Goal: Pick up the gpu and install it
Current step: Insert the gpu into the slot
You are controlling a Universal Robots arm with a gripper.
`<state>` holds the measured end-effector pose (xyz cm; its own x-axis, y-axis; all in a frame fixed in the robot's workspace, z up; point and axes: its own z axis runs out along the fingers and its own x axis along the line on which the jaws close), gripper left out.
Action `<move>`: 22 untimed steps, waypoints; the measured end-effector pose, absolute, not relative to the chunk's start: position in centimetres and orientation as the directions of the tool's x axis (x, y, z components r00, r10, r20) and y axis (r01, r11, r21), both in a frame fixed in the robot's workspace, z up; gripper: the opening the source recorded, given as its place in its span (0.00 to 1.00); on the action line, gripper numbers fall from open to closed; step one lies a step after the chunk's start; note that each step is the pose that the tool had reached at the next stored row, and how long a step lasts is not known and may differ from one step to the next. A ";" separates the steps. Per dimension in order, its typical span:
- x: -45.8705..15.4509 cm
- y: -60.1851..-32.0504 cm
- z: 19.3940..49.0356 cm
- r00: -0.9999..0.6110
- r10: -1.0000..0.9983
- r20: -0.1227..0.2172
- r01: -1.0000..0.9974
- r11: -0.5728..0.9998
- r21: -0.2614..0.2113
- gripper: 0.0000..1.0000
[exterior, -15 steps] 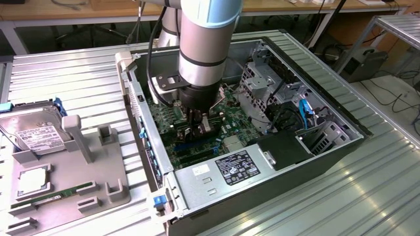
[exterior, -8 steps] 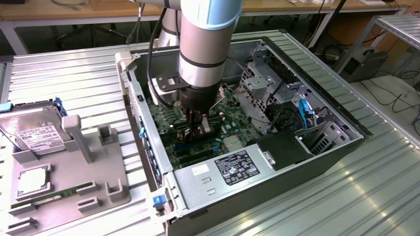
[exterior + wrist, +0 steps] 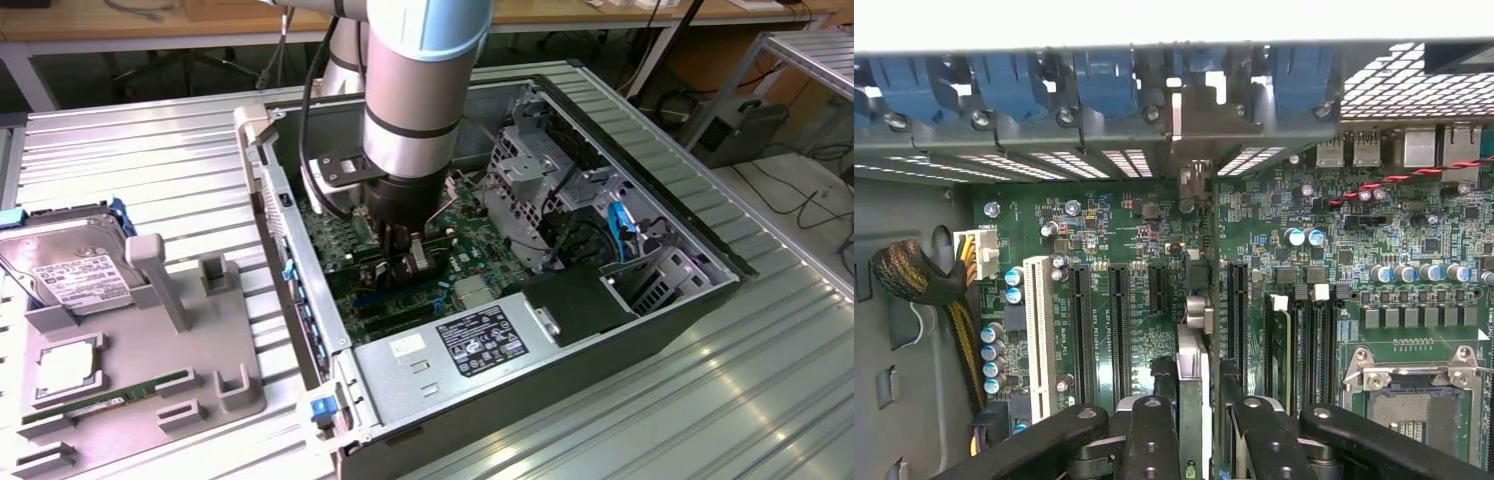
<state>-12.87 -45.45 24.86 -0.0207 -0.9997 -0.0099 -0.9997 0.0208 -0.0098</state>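
My gripper (image 3: 404, 262) reaches down into the open computer case (image 3: 694, 240), just above the green motherboard (image 3: 461, 225). It is shut on the gpu (image 3: 418, 257), a thin card held upright. In the wrist view the gpu (image 3: 1192, 370) appears edge-on between the two black fingers (image 3: 1152, 440) of the gripper (image 3: 1199, 425). Its silver bracket end (image 3: 1194, 180) points toward the case's rear wall with the blue slot clips (image 3: 1104, 85). The card hangs over the black expansion slots (image 3: 1119, 330), between two of them; whether it touches a slot I cannot tell.
A silver hard drive (image 3: 74, 270) and a long green memory stick (image 3: 107, 400) lie on the grey fixture (image 3: 147, 350) at the exterior view's left. Inside the case are the power supply (image 3: 461, 350), drive cage (image 3: 534, 160), CPU socket (image 3: 1414, 390) and braided cables (image 3: 914, 275).
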 end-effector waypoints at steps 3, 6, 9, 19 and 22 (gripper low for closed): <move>-12.9 -45.5 24.8 -0.020 -1.000 -0.010 -1.000 0.021 -0.010 0.26; -12.9 -45.4 24.7 -0.020 -1.000 -0.013 -1.000 0.020 -0.010 0.26; -12.9 -45.5 24.8 -0.020 -1.000 -0.010 -1.000 0.020 -0.010 0.40; -12.8 -45.5 28.1 -0.019 -1.000 -0.010 -1.000 0.019 -0.010 0.40; -12.8 -45.5 28.5 -0.019 -1.000 -0.010 -1.000 0.019 -0.010 0.32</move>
